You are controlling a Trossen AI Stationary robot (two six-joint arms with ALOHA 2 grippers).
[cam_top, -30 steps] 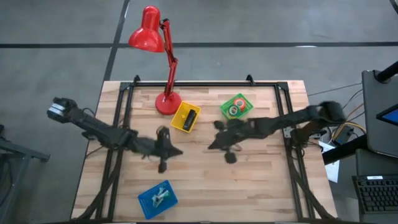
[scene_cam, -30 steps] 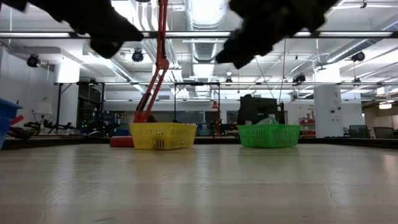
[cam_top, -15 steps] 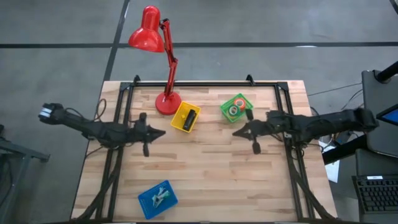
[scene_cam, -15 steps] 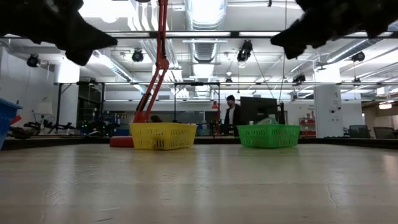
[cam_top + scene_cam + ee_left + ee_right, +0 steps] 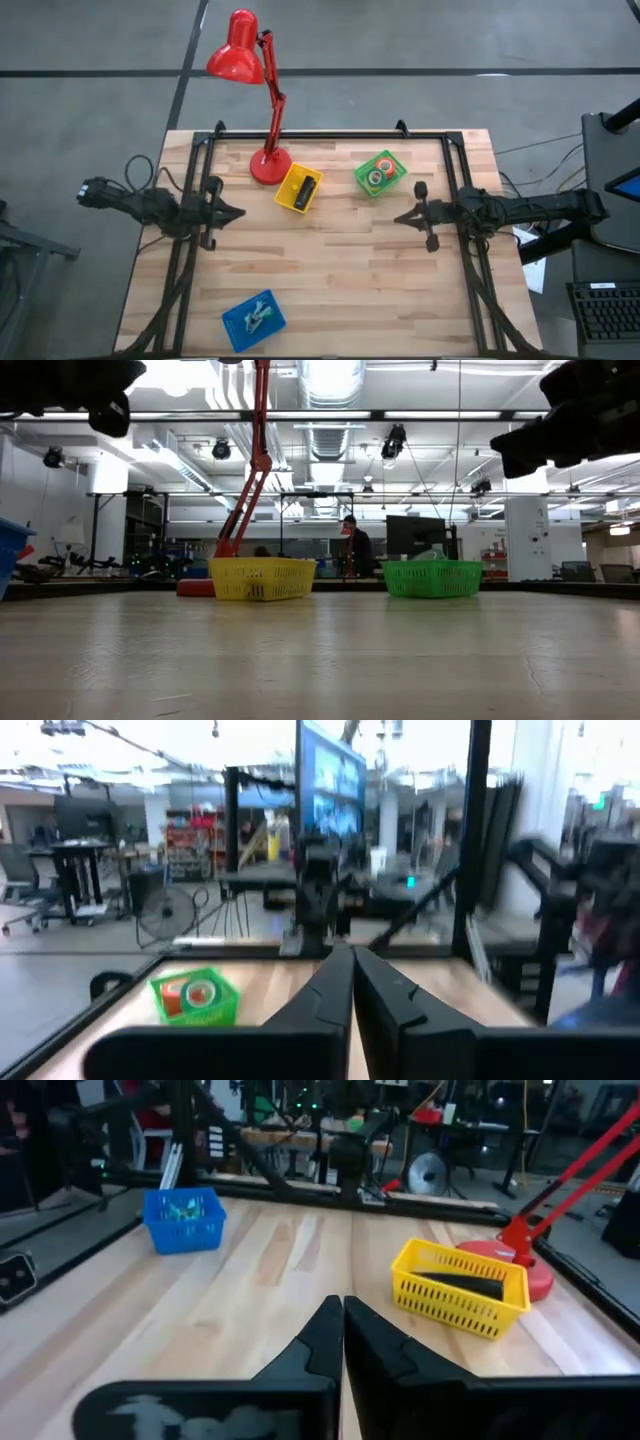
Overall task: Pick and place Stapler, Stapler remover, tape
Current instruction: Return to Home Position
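Above wooden table (image 5: 340,285), left end effector (image 5: 238,212) and right end effector (image 5: 400,217) hover closed, empty.

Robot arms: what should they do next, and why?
Probably just settle back to rest: the left hand and right hand are shut and empty, and the stapler, tape rolls and staple removers already lie in the yellow basket, green basket and blue basket.

No words, labels, brand marks or numbers can be read on anything, neither on the desk nor in the room behind it.
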